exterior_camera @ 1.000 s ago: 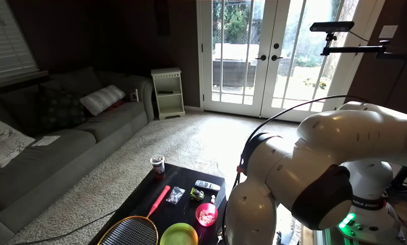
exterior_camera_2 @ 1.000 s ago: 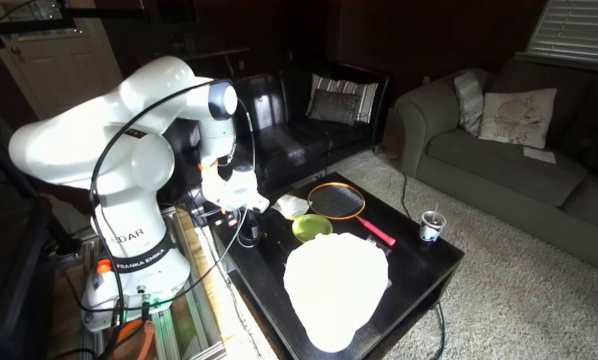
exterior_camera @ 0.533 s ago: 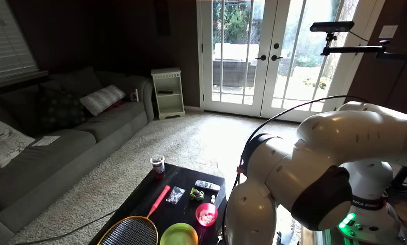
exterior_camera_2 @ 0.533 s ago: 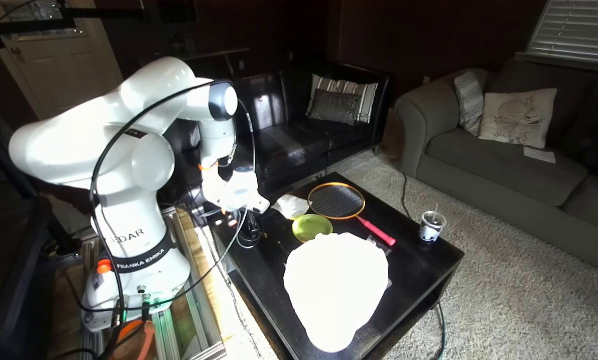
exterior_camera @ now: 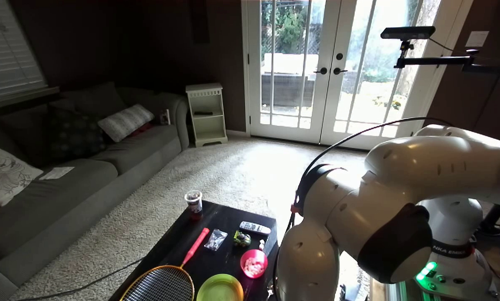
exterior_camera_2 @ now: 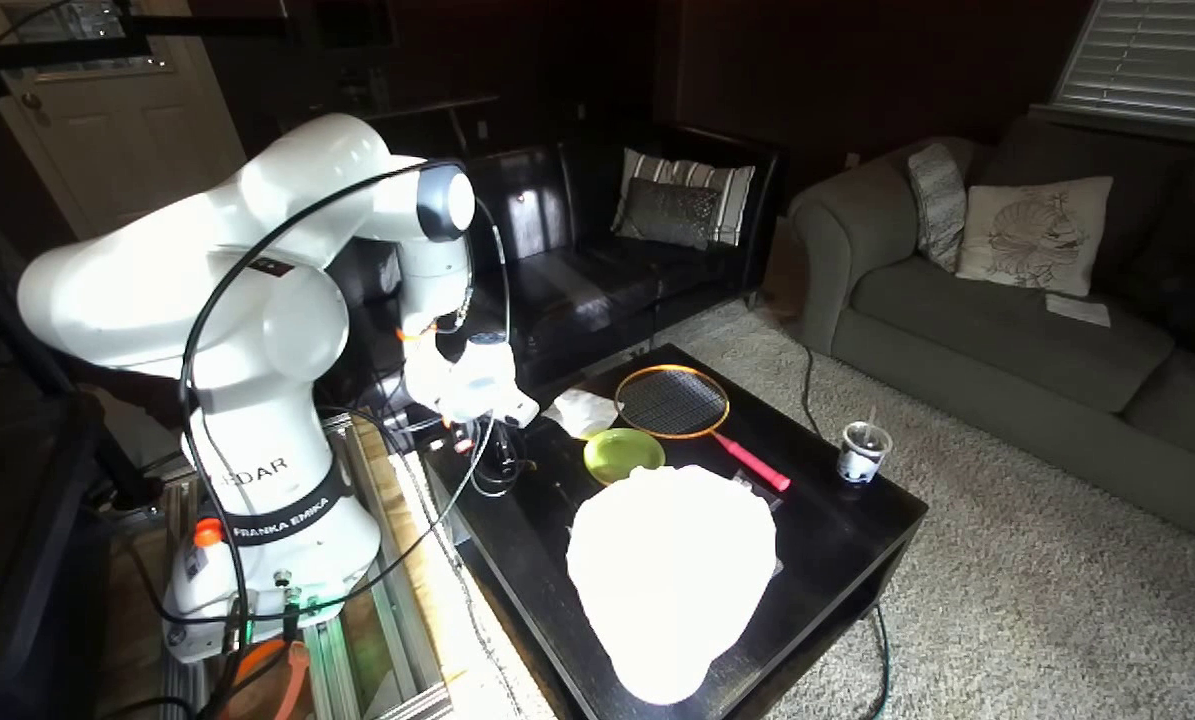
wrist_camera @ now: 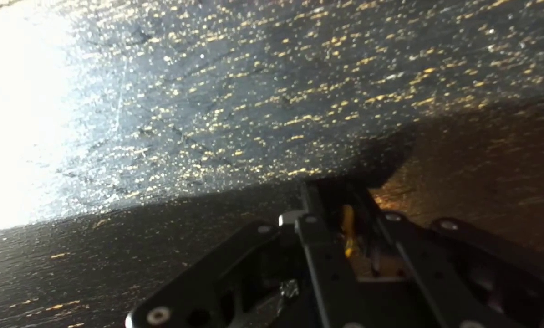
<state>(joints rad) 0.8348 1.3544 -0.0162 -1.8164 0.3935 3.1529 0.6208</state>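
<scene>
Low over the dark, worn tabletop point(wrist_camera: 208, 114), my gripper point(wrist_camera: 334, 182) points down with its jaws drawn close together, a narrow dark gap left between them. A yellow-orange piece point(wrist_camera: 348, 225) shows between the fingers; whether they grip it or it lies beyond them is too dark to tell. In an exterior view the gripper point(exterior_camera_2: 497, 458) is at the table's edge nearest the robot base, beside a loop of cable. A green plate point(exterior_camera_2: 625, 452) and a crumpled white sheet point(exterior_camera_2: 583, 412) lie nearby. The arm hides the gripper in an exterior view.
Also on the table are a badminton racket point(exterior_camera: 195, 249), a pink bowl point(exterior_camera: 254, 253) of pale pieces, a remote point(exterior_camera: 255, 228), a small green toy point(exterior_camera: 242, 238), a clear packet point(exterior_camera: 216, 240) and a cup point(exterior_camera: 194, 204). Glare point(exterior_camera_2: 672, 580) whites out part of an exterior view.
The gripper's fingers have come closer together at the table's edge. The arm holds practically the same pose, and the things on the table have not moved.
</scene>
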